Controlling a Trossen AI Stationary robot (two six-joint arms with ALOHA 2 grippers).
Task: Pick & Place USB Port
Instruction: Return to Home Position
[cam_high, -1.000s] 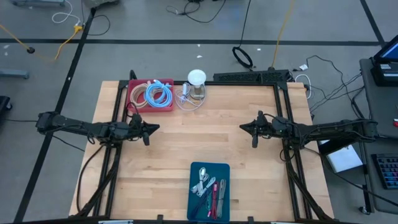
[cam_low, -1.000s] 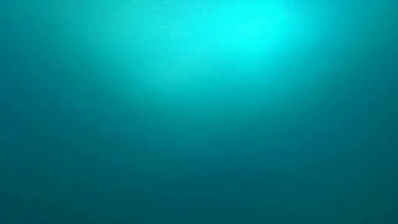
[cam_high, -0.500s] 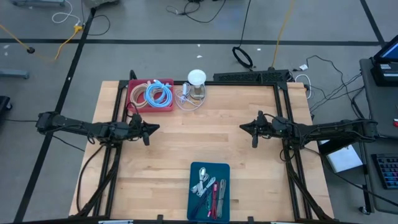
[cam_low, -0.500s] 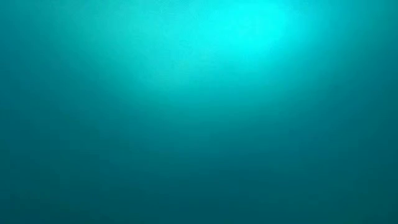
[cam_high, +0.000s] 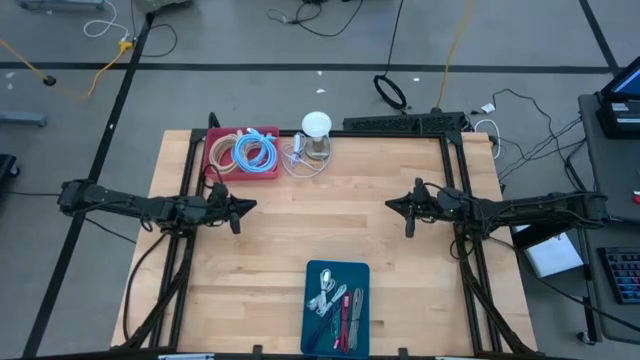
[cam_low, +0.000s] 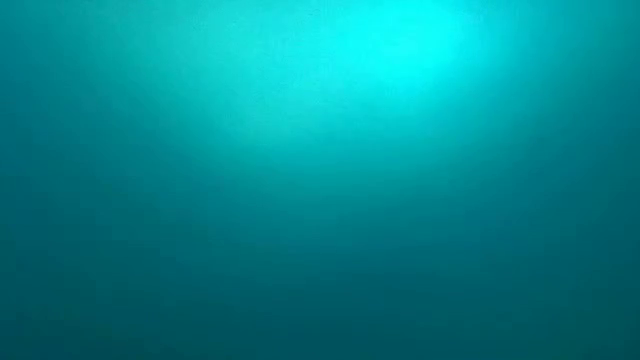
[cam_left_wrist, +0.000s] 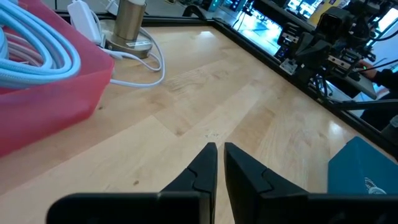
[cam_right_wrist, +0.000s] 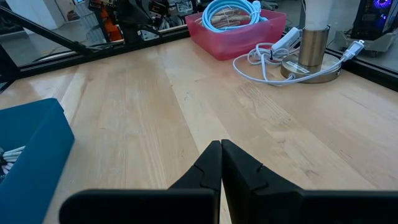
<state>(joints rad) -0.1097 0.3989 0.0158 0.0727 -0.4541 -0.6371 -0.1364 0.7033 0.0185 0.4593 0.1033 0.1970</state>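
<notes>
Both the left gripper (cam_high: 243, 206) and the right gripper (cam_high: 396, 207) are closed on nothing, with bare table (cam_high: 320, 215) left open between them. Blue cables (cam_high: 255, 153) are coiled in the red bin (cam_high: 214, 145) beyond the left gripper. USB cables (cam_high: 340, 305) are held in the blue bin (cam_high: 345, 270), nearer the right gripper.

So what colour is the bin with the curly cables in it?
It's a red bin, clearest in the right wrist view.
</notes>
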